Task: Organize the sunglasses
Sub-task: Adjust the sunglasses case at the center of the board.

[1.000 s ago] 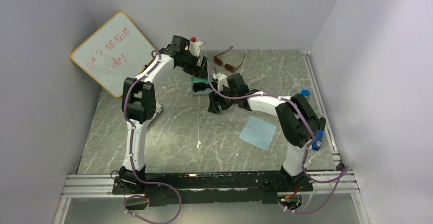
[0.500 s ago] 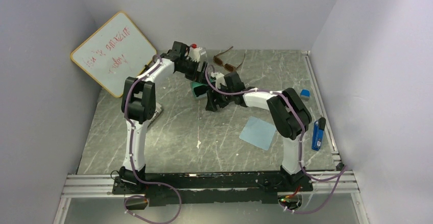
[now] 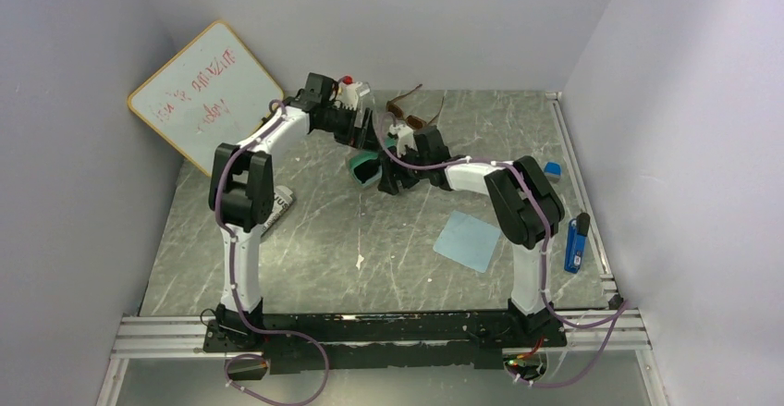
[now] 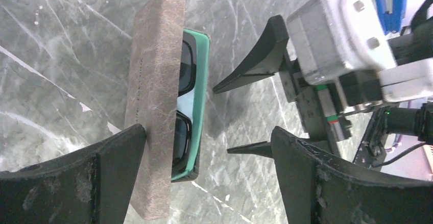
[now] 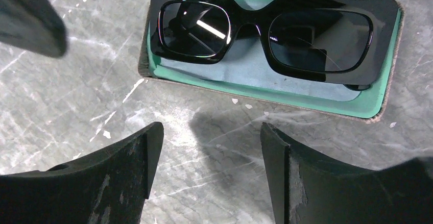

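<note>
The black sunglasses [image 5: 265, 35] lie lenses up in the brown case [image 4: 153, 106], on a light blue cloth inside its green lining [image 5: 286, 81]. The lid stands up on edge in the left wrist view. My left gripper [image 4: 207, 142] is open and hovers above the case, with one finger [image 4: 102, 173] by the outside of the lid. My right gripper [image 5: 209, 132] is open and empty over bare table just in front of the case. In the top view both grippers, left [image 3: 362, 142] and right [image 3: 381, 177], meet at the case [image 3: 363, 170]. The brown sunglasses [image 3: 416, 110] lie unfolded behind them.
A whiteboard [image 3: 203, 96] leans at the back left. A light blue cloth [image 3: 469, 239] lies right of centre. A small blue block [image 3: 552, 169] and a blue clip [image 3: 573, 244] sit by the right edge. A grey pouch [image 3: 277, 204] lies by the left arm.
My left gripper has shifted a little above the case and the lid now stands up. My right arm's elbow swung inward, uncovering the blue clip, and its gripper stayed near the case's front.
</note>
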Controlling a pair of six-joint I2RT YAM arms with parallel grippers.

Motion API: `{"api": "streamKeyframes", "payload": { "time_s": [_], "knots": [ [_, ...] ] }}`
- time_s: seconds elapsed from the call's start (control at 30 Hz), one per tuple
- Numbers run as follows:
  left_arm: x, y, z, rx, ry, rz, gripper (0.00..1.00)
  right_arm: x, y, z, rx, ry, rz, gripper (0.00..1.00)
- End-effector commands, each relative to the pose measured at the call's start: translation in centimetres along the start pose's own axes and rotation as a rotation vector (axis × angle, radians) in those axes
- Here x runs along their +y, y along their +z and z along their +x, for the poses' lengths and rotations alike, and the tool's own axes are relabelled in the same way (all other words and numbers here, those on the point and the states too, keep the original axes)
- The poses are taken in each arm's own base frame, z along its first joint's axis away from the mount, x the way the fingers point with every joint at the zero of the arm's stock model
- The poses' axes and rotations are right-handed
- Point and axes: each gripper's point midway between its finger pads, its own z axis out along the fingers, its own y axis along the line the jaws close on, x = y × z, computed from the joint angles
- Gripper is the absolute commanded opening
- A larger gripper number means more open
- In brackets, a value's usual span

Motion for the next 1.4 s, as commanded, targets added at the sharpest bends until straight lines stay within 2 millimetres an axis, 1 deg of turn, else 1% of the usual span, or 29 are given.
{"api": "streamKeyframes", "payload": {
  "time_s": [0.0, 0.13, 0.2, 0.27, 0.4, 0.53, 0.67, 0.7, 0.73, 0.77, 0.8, 0.9, 1.0, 1.2, 1.37],
  "knots": [
    [-2.7, -2.7, -3.7, -0.093, 0.045, 0.046, 0.97, -0.8, -0.8, -0.8, -0.038, -0.098, 0.058, 0.74],
    [-1.6, -2.9, -3.6, -0.09, 0.03, 0.008, 0.97, -1.8, -1.0, -0.7, -0.032, -0.125, 0.113, 0.74],
    [-0.9, -2.9, -3.5, -0.086, 0.025, -0.017, 0.97, -2.3, -0.9, -0.4, -0.02, -0.132, 0.136, 0.77],
    [-0.2, -3.0, -3.5, -0.088, 0.018, -0.031, 0.97, -2.5, -0.9, -0.2, -0.014, -0.138, 0.152, 0.82],
    [0.7, -3.3, -3.7, -0.096, 0.004, -0.042, 0.97, -2.2, -0.8, -0.1, -0.005, -0.168, 0.18, 0.98],
    [1.3, -3.5, -3.8, -0.099, -0.01, -0.043, 0.97, -1.9, -0.4, -0.3, -0.006, -0.2, 0.206, 1.0],
    [1.6, -3.5, -3.8, -0.099, -0.02, -0.04, 0.97, -1.4, 0.3, 0.2, 0.016, -0.211, 0.21, 1.0],
    [1.7, -3.5, -3.8, -0.097, -0.021, -0.041, 0.9, -1.3, 0.4, 0.4, 0.019, -0.217, 0.209, 1.0],
    [1.9, -3.4, -3.7, -0.093, -0.023, -0.044, 0.77, -1.1, 0.6, 0.4, 0.02, -0.221, 0.21, 1.0],
    [2.0, -3.4, -3.6, -0.089, -0.027, -0.044, 0.69, -1.0, 0.7, 0.4, 0.02, -0.223, 0.212, 1.0],
    [2.1, -3.4, -3.6, -0.088, -0.028, -0.043, 0.65, -1.0, 0.8, 0.4, 0.021, -0.223, 0.216, 1.0],
    [2.3, -3.1, -3.3, -0.08, -0.033, -0.04, 0.65, -1.4, 1.2, 0.4, 0.029, -0.201, 0.238, 1.0],
    [2.2, -3.0, -3.1, -0.078, -0.036, -0.033, 0.58, -1.6, 1.5, 0.6, 0.035, -0.188, 0.244, 1.0],
    [2.3, -2.7, -2.5, -0.06, -0.046, -0.018, 0.57, -1.6, 1.5, 0.4, 0.031, -0.185, 0.246, 1.0],
    [2.4, -2.0, -1.4, -0.032, -0.047, -0.021, 0.54, -1.6, 1.5, 0.3, 0.027, -0.185, 0.247, 1.0]
  ]
}}
